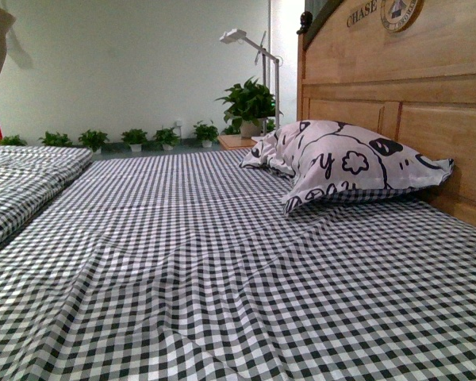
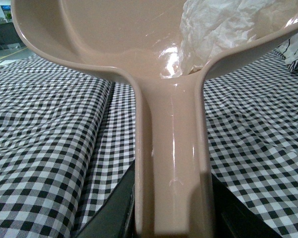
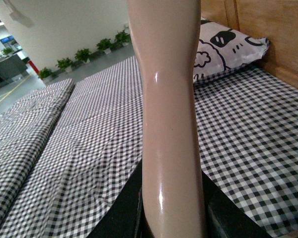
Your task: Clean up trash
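we count one black-and-white patterned pillow (image 1: 345, 163), one crumpled white paper wad (image 2: 228, 25), one beige plastic dustpan (image 2: 114, 34), one long beige plastic handle (image 3: 171, 124), one white lamp (image 1: 258, 55), seven small green potted plants (image 1: 135, 139) and one larger leafy potted plant (image 1: 250, 103).

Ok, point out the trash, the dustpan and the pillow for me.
trash (image 2: 223, 25), left wrist view, crumpled middle.
dustpan (image 2: 171, 163), left wrist view, handle.
pillow (image 1: 341, 163), front view, printed face.

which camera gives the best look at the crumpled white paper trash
The left wrist view. There the white paper wad lies inside the beige dustpan, whose handle runs down to the left hand. The front view shows only the checkered bed and pillow, no trash. The right wrist view shows none either.
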You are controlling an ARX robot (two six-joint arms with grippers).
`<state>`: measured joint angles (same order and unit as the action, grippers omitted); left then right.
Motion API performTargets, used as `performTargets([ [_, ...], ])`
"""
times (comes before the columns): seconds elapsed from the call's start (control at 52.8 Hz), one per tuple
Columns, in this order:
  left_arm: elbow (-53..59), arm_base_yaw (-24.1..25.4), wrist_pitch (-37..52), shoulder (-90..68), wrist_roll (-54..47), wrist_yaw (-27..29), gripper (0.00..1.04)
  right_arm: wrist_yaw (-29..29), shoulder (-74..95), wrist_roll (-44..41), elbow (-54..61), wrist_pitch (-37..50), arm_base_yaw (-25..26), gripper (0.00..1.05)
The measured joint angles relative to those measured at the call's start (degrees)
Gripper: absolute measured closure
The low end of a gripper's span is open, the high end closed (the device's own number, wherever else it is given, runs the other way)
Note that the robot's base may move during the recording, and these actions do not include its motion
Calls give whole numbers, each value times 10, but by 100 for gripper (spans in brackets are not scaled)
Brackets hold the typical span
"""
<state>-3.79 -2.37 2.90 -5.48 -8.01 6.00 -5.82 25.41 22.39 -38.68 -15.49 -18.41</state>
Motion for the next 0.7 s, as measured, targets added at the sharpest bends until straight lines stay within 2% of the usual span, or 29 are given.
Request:
performTargets([
  [0.701,0,0,0,0,0,0,79,0,0,-2,0,0,0,85],
])
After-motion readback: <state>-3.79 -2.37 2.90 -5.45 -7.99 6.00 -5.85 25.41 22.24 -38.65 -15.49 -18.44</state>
